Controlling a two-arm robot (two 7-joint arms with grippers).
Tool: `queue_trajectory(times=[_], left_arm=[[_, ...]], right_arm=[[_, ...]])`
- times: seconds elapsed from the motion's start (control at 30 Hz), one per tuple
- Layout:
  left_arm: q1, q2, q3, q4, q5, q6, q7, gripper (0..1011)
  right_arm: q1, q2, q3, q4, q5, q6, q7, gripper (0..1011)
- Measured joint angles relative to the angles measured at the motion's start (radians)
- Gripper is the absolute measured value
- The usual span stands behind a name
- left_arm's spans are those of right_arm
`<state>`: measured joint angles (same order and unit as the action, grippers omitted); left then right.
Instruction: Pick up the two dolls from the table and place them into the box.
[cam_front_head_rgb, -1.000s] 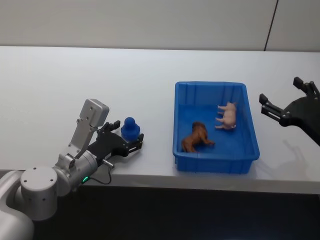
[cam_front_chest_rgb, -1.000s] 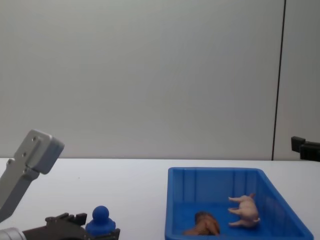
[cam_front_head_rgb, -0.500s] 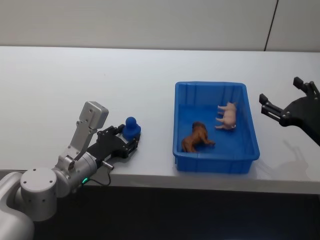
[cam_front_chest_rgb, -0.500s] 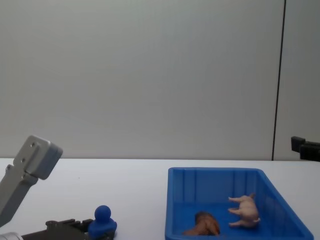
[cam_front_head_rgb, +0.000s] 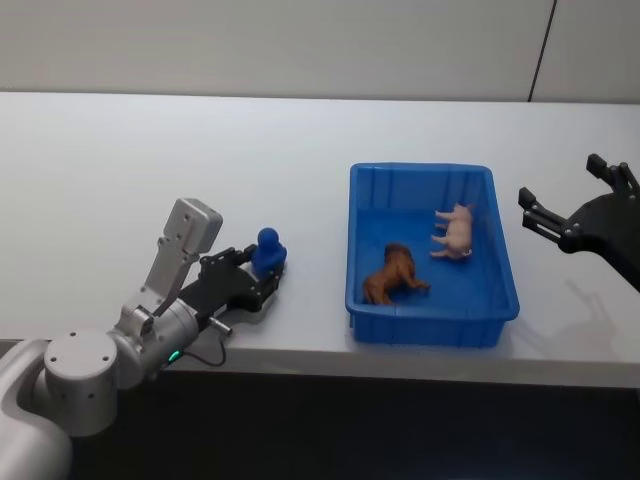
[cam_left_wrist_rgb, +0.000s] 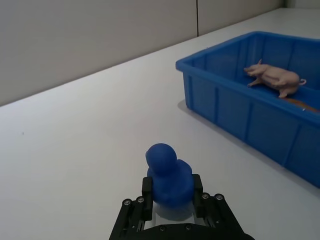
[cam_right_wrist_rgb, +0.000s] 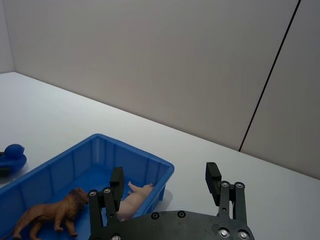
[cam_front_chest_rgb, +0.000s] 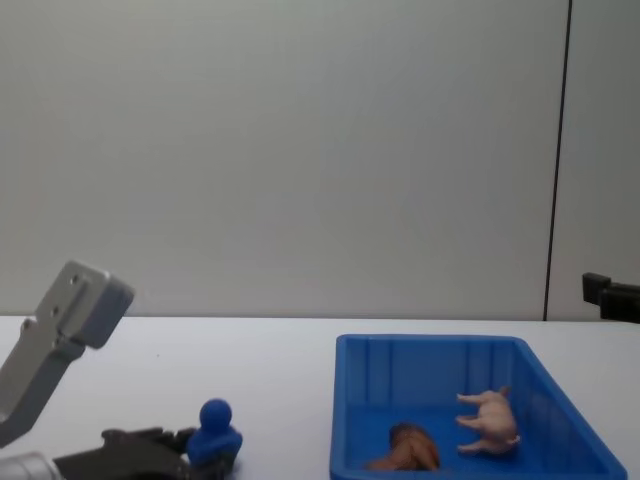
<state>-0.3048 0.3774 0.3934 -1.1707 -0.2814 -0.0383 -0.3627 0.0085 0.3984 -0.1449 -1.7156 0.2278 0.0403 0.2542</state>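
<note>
Left gripper (cam_front_head_rgb: 262, 277) at lower left of the head view grips a small blue figure (cam_front_head_rgb: 268, 251) on the table (cam_front_head_rgb: 150, 160); we should lift it straight, then carry it over the box (cam_front_head_rgb: 432, 325) rim; lion (cam_front_head_rgb: 394, 274) and pig (cam_front_head_rgb: 455, 231) lie inside; right gripper (cam_front_head_rgb: 568, 200) hangs wide open at the right edge.

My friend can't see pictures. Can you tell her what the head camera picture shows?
The left gripper grips a small blue duck toy on the white table. Beside it, a blue box holds a brown lion and a pink pig; the right gripper hovers open.
</note>
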Motion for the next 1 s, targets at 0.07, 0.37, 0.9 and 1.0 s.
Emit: queue_trajectory(times=[0.07,0.37,0.9,1.0], left_arm=[[-0.002,0.000,-0.001,-0.013,0.005,-0.003,0.001,440],[-0.017,-0.005,-0.005,-0.086,0.031,-0.014,0.008,378],[-0.069,-0.063,0.024,-0.167,0.064,-0.027,-0.023,276],[-0.076,-0.077,0.033,-0.168,0.064,-0.030,-0.031,264]], right_arm=[[0.000,0.000,0.000,0.000,0.000,0.000,0.000,1001],[0.000,0.000,0.000,0.000,0.000,0.000,0.000,1001],[0.000,0.000,0.000,0.000,0.000,0.000,0.000,1001],[0.000,0.000,0.000,0.000,0.000,0.000,0.000,1001]])
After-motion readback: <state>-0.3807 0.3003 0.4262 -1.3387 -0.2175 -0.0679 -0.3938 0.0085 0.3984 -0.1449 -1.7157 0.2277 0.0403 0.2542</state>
